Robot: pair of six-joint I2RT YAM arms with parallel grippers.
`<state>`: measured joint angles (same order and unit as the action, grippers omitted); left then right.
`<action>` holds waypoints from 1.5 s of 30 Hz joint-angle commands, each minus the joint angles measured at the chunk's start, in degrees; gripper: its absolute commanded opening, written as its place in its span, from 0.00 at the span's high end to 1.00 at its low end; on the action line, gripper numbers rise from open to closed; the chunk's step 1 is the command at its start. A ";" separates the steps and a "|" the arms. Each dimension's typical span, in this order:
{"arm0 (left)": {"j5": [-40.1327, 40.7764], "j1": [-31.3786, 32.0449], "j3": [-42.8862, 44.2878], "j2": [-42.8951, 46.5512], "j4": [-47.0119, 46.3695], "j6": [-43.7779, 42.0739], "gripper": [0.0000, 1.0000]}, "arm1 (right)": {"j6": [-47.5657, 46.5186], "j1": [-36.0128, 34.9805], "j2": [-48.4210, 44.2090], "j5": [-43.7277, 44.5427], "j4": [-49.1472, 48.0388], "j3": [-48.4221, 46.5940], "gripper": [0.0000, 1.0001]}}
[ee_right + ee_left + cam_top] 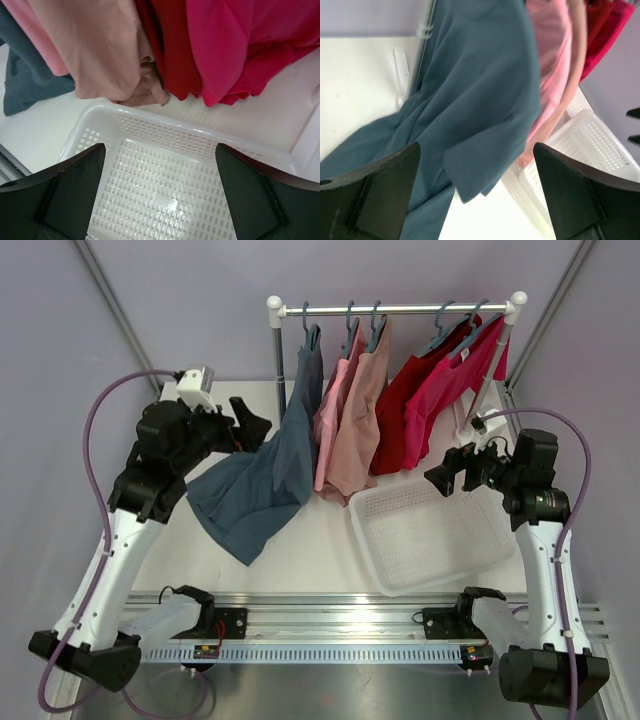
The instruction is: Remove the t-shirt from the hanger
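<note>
Approach step, by judgement. Finds left gripper spread wide, empty, just beside blue t-shirt on hanger at rail's left end, hem trailing on table. Finds right gripper likewise, above basket. Calls next for pinching cloth, drawing it off

The hangers were mostly hidden inside the shirts, only hooks and parts of the arms showing. In the left wrist view the blue shirt was blurred and cut off at top and bottom, the rack post beside it a pale smear. The right wrist view cropped the basket below and the red shirts above
</note>
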<state>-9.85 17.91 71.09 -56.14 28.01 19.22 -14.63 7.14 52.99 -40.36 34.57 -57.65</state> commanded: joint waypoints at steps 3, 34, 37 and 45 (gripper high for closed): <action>9.49 4.31 16.94 -10.45 3.45 -1.73 0.01 | -0.75 0.07 -1.84 -5.61 -3.98 3.06 0.01; 29.97 15.49 48.53 -43.35 10.40 -13.33 0.37 | -0.84 0.07 -3.51 -6.05 -5.39 6.67 0.01; 29.80 15.49 50.19 -45.10 10.66 -14.04 0.44 | -0.84 0.07 -3.25 -6.14 -5.39 6.67 0.01; 28.04 15.49 52.66 -47.84 11.80 -15.27 0.63 | -0.75 0.07 -3.33 -5.52 -5.47 6.76 0.01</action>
<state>18.26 33.34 120.66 -103.63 41.01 5.52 -14.81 7.14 49.89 -46.04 31.05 -50.83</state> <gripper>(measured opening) 0.398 0.993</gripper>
